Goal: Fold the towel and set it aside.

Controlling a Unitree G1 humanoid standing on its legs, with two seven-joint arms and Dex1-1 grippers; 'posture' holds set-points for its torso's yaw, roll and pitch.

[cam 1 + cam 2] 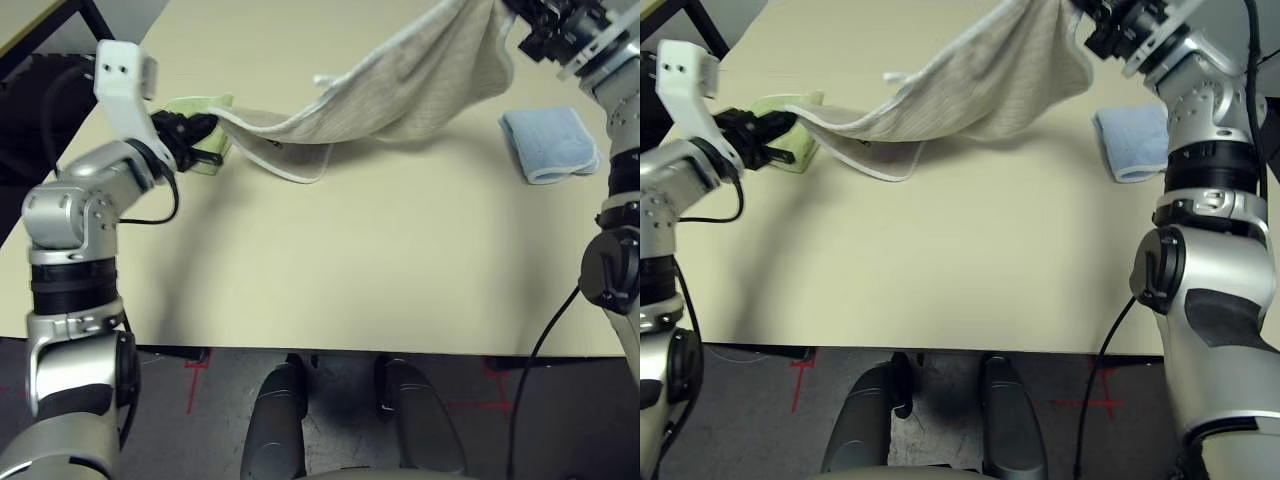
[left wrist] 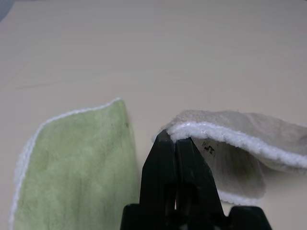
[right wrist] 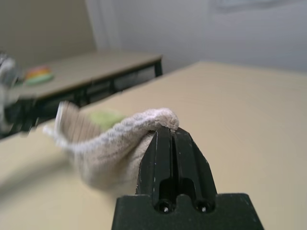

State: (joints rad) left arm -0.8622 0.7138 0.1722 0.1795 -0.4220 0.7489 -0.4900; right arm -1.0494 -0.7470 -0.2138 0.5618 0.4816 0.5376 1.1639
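Stretching between two grips, the towel point(image 1: 400, 85) spans the upper part of the frame, sagging toward the counter point(image 1: 380, 260); the left pincer point(image 2: 175, 143) is clamped on its white-edged corner beside a green cloth point(image 2: 72, 163), the right pincer point(image 3: 170, 136) closed on the raised opposite end, apparently to stretch the towel out; a blue cloth point(image 1: 548, 143) lies at upper right.

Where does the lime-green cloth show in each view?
Left eye view: lime-green cloth at far left, behind the left gripper.
Right eye view: far left too.
Left wrist view: beside the shut jaws, opposite the towel.
Right wrist view: green patch beyond the towel.
Shared landmark: the towel's gripped edge.
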